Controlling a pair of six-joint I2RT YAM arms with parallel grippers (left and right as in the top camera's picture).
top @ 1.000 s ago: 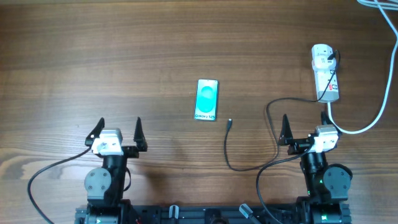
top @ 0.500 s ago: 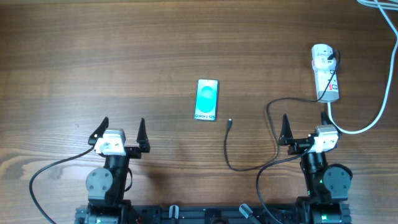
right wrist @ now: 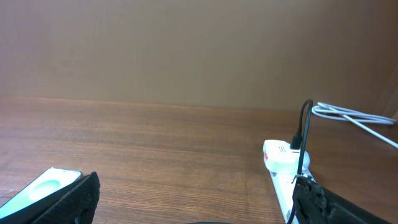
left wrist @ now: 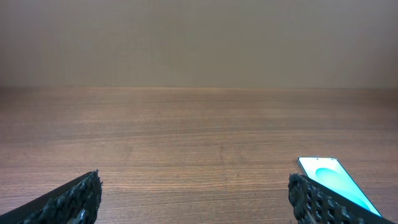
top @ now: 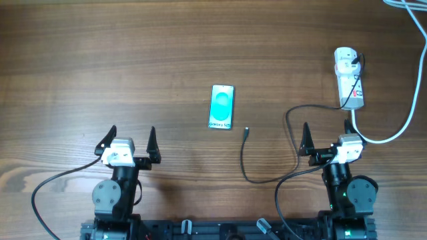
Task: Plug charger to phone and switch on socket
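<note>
The phone (top: 221, 106) lies flat at the table's middle, cyan screen up, "Galaxy S25" text at its near end. It also shows in the left wrist view (left wrist: 336, 183) and the right wrist view (right wrist: 37, 186). The charger cable (top: 245, 160) curls on the table, its connector tip (top: 246, 132) just right of the phone's near corner. The white socket (top: 348, 79) lies at the far right, with a plug in it; it shows in the right wrist view (right wrist: 289, 171). My left gripper (top: 129, 141) is open and empty near the front left. My right gripper (top: 327, 137) is open and empty, below the socket.
A thick white cord (top: 407, 120) runs from the socket along the right edge of the table. Black robot cables (top: 53, 187) trail at the front near both arm bases.
The left gripper has shifted slightly to the right. The right arm, phone, cable and socket have not moved.
</note>
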